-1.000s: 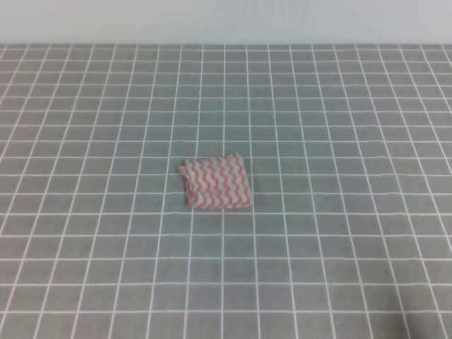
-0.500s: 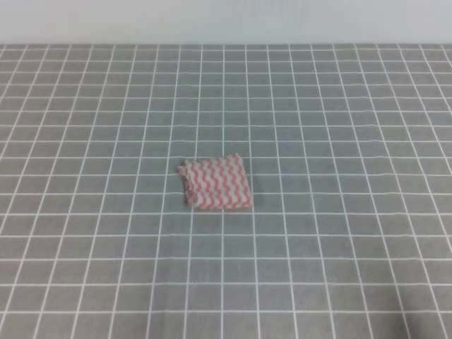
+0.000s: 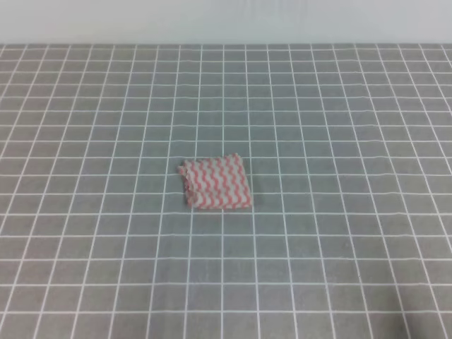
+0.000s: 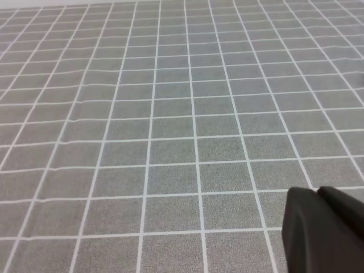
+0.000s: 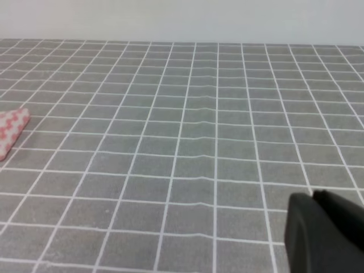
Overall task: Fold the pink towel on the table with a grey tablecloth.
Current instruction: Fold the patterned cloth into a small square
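Note:
The pink towel lies in a small folded rectangle, with layered edges on its left side, near the middle of the table with a grey tablecloth. A corner of it shows at the left edge of the right wrist view. Neither gripper shows in the exterior high view. Of my left gripper only a black finger shows, at the bottom right of the left wrist view, over bare cloth. Of my right gripper only a black finger shows, at the bottom right of its view, far right of the towel. Nothing is held.
The grid-printed cloth fills all views. A pale wall runs behind the table's far edge. The cloth has slight ripples in the right wrist view.

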Motion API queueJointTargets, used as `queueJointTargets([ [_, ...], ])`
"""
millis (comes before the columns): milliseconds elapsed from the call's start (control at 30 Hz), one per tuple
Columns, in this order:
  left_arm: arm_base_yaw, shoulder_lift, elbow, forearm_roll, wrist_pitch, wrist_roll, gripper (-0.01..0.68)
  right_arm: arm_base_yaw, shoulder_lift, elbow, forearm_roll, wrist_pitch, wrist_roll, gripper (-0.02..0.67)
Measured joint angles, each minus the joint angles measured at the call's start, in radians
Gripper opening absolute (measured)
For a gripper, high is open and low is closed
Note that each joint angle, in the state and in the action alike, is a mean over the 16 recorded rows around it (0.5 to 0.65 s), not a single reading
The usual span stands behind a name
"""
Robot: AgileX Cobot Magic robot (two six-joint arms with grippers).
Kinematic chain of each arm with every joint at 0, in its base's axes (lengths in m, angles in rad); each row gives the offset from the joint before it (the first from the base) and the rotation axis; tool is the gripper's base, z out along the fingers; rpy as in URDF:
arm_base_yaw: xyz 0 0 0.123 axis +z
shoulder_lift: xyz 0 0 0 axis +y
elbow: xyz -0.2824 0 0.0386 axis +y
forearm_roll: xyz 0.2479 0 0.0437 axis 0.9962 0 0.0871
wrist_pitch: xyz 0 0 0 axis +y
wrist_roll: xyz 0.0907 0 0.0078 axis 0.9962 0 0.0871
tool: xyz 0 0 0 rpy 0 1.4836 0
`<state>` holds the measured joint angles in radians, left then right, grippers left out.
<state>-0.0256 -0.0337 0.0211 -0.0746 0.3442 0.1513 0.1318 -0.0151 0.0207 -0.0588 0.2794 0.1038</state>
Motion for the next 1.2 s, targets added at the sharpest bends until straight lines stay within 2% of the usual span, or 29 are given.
queueJointTargets([
  [1200,0.000,-0.001,0.000,-0.004,0.000,0.004,-0.002,0.000,0.001,-0.003,0.001,0.000,0.000,-0.017],
])
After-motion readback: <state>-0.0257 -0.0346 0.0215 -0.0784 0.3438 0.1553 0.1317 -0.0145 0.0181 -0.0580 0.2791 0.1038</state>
